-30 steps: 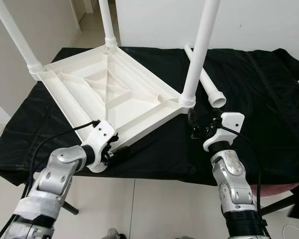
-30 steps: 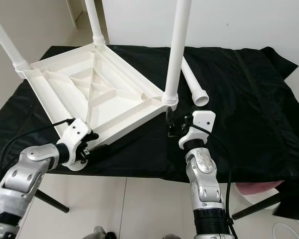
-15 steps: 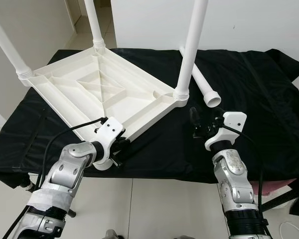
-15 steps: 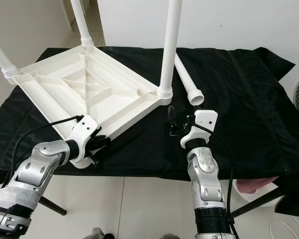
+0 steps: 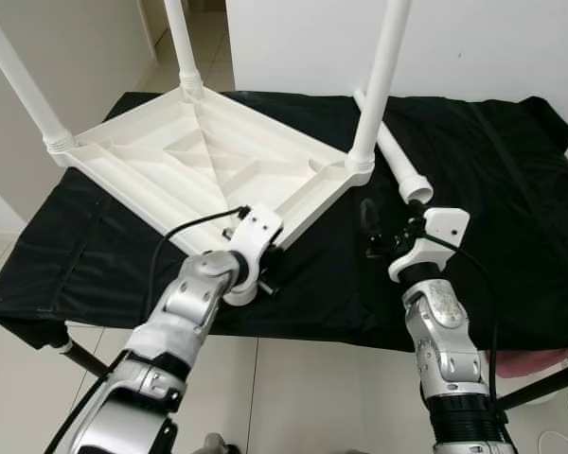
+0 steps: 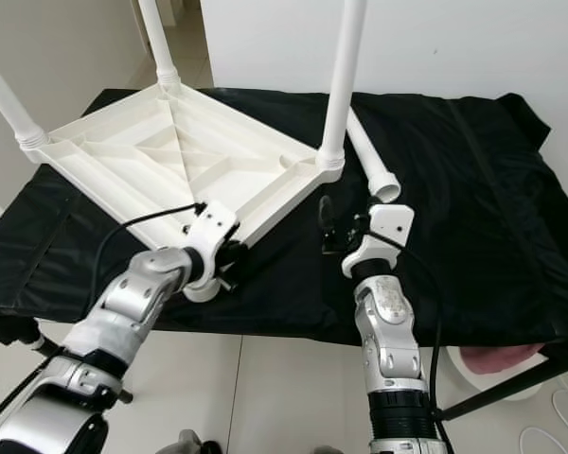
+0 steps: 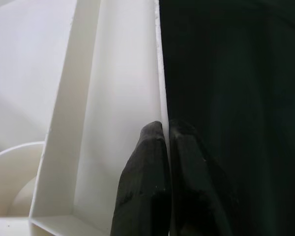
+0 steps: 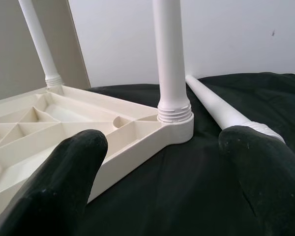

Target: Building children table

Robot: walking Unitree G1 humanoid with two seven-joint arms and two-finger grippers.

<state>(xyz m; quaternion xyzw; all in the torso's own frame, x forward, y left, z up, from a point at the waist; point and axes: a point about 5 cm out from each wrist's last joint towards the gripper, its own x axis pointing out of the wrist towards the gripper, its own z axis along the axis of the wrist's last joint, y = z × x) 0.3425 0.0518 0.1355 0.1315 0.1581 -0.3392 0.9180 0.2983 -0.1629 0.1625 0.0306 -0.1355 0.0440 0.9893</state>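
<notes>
**Left gripper clamped on the tabletop rim, right gripper wide open beside the near leg**

My left gripper (image 7: pixel 166 147) is pinched tight on the thin outer rim of the upside-down white plastic ribbed tabletop (image 5: pixel 185 161), one black finger (image 7: pixel 142 182) inside the rim wall and the other outside over the black cloth (image 5: pixel 492 180). No gap between pads and plastic in the wrist view. The grip sits on the near edge, close to the corner with the empty round leg socket (image 7: pixel 10 172).

My right gripper (image 5: pixel 383 232) hovers just above the cloth with its fingers (image 8: pixel 64 172) spread wide, holding nothing. It sits close to the near right corner of the tabletop, where a white round plastic leg (image 5: pixel 383 76) stands upright in its threaded collar. It touches neither leg nor tabletop.

Two more white legs are fitted and upright: one at the far corner (image 5: pixel 182 47), one at the left corner (image 5: pixel 24 85).

A loose white plastic leg (image 5: pixel 393 151) lies flat on the cloth just beyond my right gripper, its collared end pointing towards me, running back past the standing leg.

The cloth covers the whole work surface; pale tiled floor (image 5: pixel 293 397) shows beneath its near edge.
</notes>
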